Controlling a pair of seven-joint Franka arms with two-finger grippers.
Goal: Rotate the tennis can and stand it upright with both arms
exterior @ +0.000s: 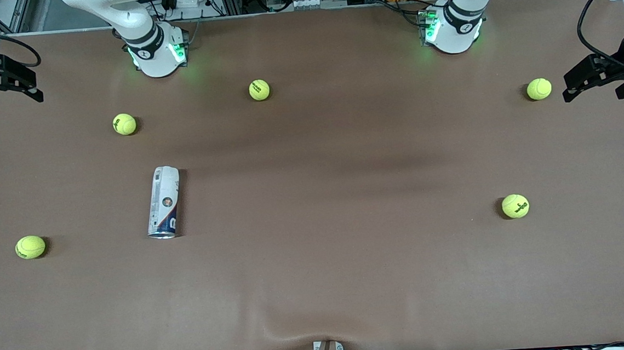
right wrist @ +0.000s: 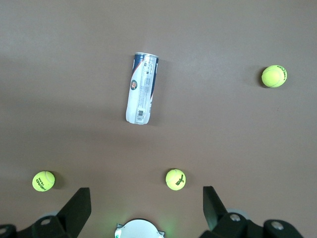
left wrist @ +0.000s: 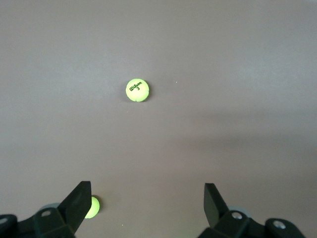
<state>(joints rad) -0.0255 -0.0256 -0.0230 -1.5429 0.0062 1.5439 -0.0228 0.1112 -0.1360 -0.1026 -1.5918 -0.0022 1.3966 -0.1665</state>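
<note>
Tennis can (exterior: 163,202) lying on its side on the brown table (exterior: 351,260), toward the right arm's end, long axis running roughly from the robots toward the front camera, metal rim at the nearer end. Untouched by either gripper. In the right wrist view, same can (right wrist: 142,88) flat on the cloth, white and navy label up.

Right gripper (exterior: 0,81) up in the air over the table's edge at the right arm's end, well apart from the can. Fingers (right wrist: 79,208) spread wide, nothing between them. Arm waiting.

Left gripper (exterior: 599,75) hanging over the table's edge at the left arm's end, just beside a tennis ball (exterior: 539,89). Fingers (left wrist: 79,201) likewise parted, empty. Arm waiting too.

Five yellow-green balls scattered about: one near the right arm's base (exterior: 124,124), one between the two bases (exterior: 259,89), one nearer the front camera at the right arm's end (exterior: 30,247), one nearer the camera toward the left arm's end (exterior: 515,206). Last of these seen in the left wrist view (left wrist: 137,90), printed "Wilson 3".
</note>
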